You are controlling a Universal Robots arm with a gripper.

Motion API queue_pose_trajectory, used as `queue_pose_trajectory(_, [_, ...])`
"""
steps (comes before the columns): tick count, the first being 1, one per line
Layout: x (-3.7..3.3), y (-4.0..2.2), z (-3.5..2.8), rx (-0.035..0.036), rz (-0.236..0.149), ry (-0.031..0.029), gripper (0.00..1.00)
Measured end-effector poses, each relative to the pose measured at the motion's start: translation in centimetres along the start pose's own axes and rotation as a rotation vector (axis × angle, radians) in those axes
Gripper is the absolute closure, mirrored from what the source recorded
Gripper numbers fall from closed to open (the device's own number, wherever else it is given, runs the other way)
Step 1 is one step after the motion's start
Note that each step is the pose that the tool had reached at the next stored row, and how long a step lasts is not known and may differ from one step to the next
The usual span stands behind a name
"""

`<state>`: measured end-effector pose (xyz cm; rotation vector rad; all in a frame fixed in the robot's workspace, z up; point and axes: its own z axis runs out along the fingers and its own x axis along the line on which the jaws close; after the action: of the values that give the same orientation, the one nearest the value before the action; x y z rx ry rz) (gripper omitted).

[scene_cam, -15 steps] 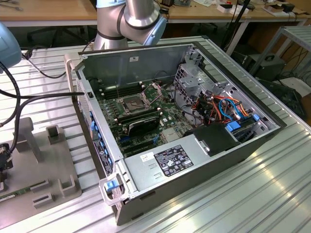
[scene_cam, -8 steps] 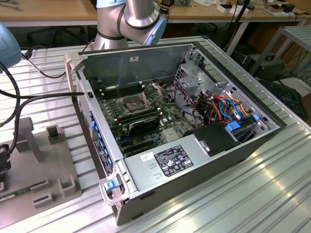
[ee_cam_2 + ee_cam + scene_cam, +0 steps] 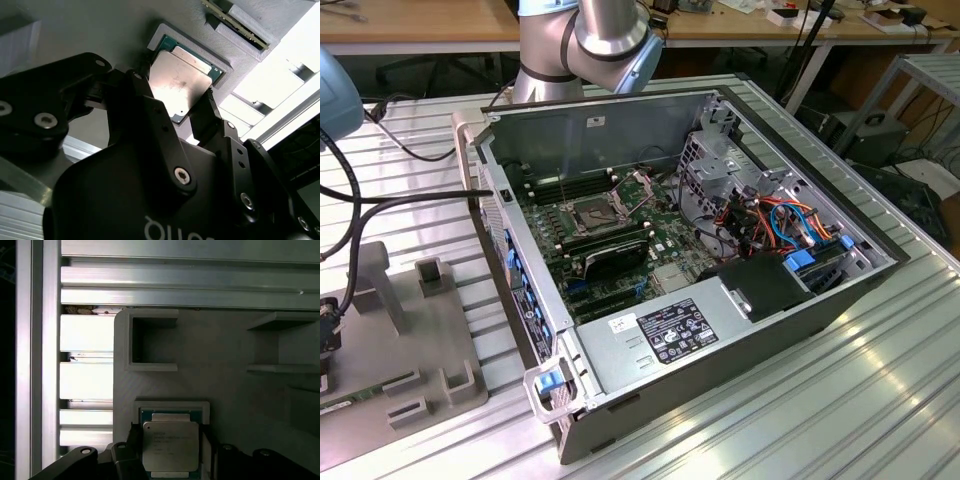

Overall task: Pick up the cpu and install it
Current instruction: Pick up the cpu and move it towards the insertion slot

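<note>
The cpu (image 3: pixel 180 80), a small square chip with a dull silver top and green rim, lies in a shallow pocket of a grey holder (image 3: pixel 100 30). In the first wrist view the cpu (image 3: pixel 170 445) sits in the same framed pocket of the grey holder (image 3: pixel 225 350). My gripper (image 3: pixel 176 92) straddles it, and the black fingers (image 3: pixel 145 95) press against two opposite edges of the chip. In the first wrist view the gripper (image 3: pixel 170 432) stands the same way. The chip still rests in the pocket. In the exterior view the grey holder (image 3: pixel 410 340) lies on the table at the left. The socket (image 3: pixel 588 213) in the computer stands open.
The open computer case (image 3: pixel 800 330) lies on its side on the ribbed aluminium table (image 3: pixel 880 400), with a power supply (image 3: pixel 670 335) at its near end. Black cables (image 3: pixel 380 200) run across the table at the exterior view's left. The holder carries raised grey blocks (image 3: pixel 152 342).
</note>
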<state>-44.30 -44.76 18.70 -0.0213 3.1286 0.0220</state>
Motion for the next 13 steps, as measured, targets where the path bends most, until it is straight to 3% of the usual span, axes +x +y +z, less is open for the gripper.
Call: queue_pose_trajectory(13, [0.01, 0.0, -0.13, 0.0, 0.0, 0.0, 0.45])
